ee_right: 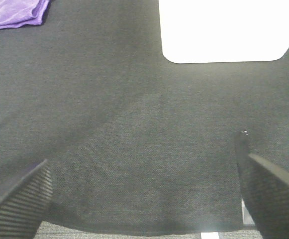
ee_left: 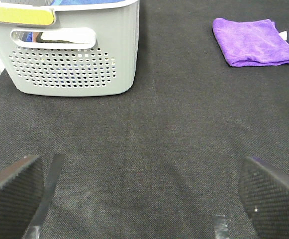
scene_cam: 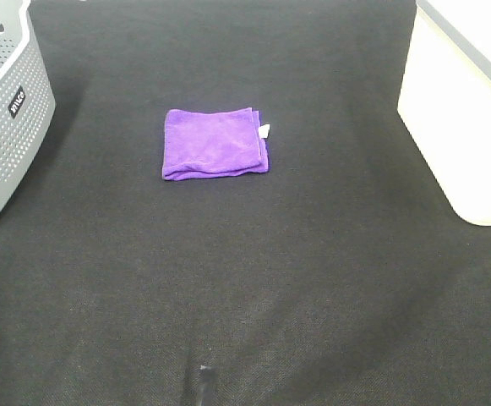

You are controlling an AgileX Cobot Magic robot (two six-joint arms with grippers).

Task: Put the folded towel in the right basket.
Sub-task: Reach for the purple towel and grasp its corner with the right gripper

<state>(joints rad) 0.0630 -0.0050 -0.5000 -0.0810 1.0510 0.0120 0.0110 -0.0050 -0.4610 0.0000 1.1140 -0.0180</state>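
Note:
A folded purple towel (scene_cam: 215, 143) with a small white tag lies flat on the black cloth, a little left of the middle. It also shows in the left wrist view (ee_left: 254, 41) and partly in the right wrist view (ee_right: 14, 12). The right basket (scene_cam: 465, 110) is white and stands at the right edge; it shows in the right wrist view (ee_right: 229, 30) too. My left gripper (ee_left: 144, 199) is open and empty, well short of the towel. My right gripper (ee_right: 144, 199) is open and empty near the table's front edge. Neither gripper shows in the exterior high view.
A grey perforated basket (scene_cam: 4, 110) stands at the left edge, with something blue inside; it shows in the left wrist view (ee_left: 69, 55). The black cloth (scene_cam: 245, 288) covers the table.

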